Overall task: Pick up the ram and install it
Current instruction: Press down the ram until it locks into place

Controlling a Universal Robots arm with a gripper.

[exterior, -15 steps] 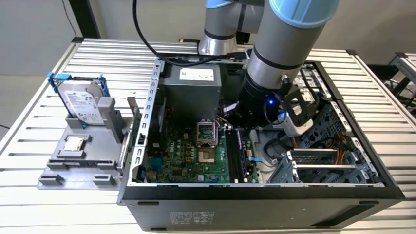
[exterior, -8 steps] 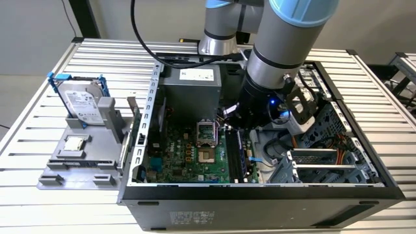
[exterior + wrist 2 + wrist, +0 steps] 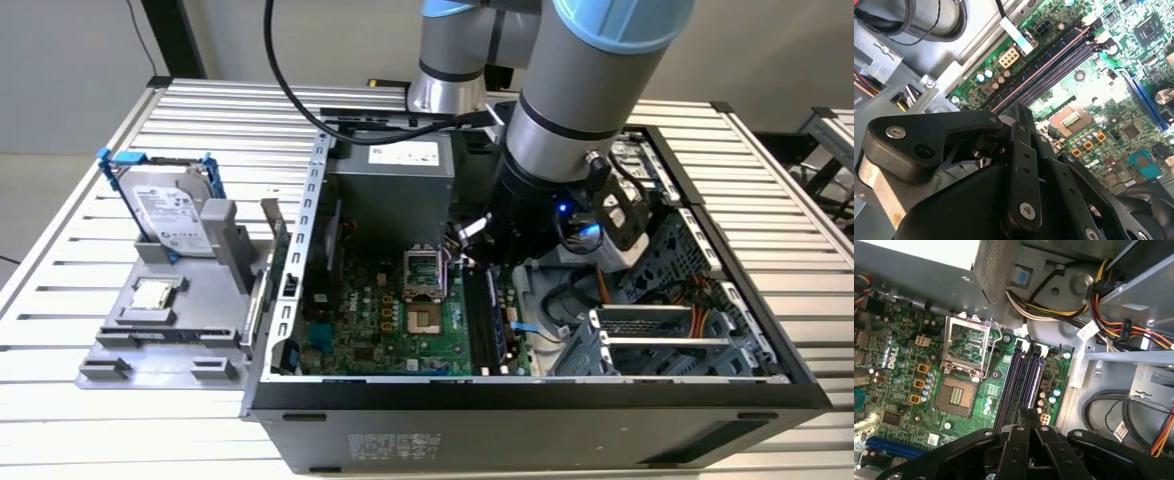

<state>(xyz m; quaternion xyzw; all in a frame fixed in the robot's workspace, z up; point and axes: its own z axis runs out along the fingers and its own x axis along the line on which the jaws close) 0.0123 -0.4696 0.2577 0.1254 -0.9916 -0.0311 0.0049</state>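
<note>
The ram (image 3: pixel 505 318) is a dark narrow stick standing on edge in the outermost memory slot of the green motherboard (image 3: pixel 387 320), inside the open computer case. In both wrist views it shows as a thin strip (image 3: pixel 1035 377) (image 3: pixel 1044 67) beside the empty black slots. My gripper (image 3: pixel 1030 414) hangs just above one end of the slots, its black fingers (image 3: pixel 1021 117) pressed together with nothing seen between them. In the exterior view the arm's wrist (image 3: pixel 534 225) covers the fingers.
The open processor socket (image 3: pixel 961 362) lies beside the slots. Cable bundles (image 3: pixel 1124 330) and the drive cage (image 3: pixel 667 320) crowd the other side. On the exterior view's left, a grey holder (image 3: pixel 174 330) carries a silver hard drive (image 3: pixel 167 210) and a small square chip (image 3: pixel 154 293).
</note>
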